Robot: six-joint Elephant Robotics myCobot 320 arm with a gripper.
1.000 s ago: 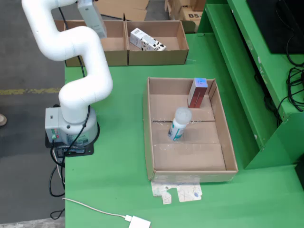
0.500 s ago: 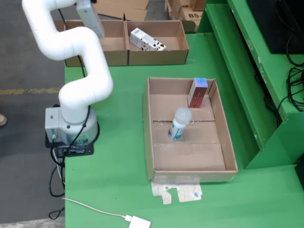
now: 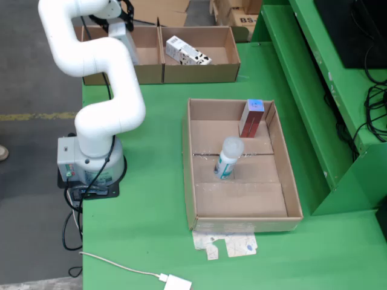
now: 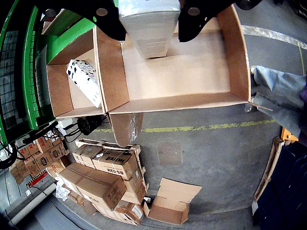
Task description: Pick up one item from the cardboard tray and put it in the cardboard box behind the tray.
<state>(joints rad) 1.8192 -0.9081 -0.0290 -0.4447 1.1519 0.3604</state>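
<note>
The arm has swung left; the tool (image 4: 149, 14) grips one white box (image 4: 148, 26) above two cardboard boxes (image 4: 230, 62)

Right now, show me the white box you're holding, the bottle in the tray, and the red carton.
white box (image 4: 149, 28), gripper view, on its front face.
bottle (image 3: 229, 156), fixed view, on its body below the cap.
red carton (image 3: 251, 119), fixed view, on its front side.
</note>
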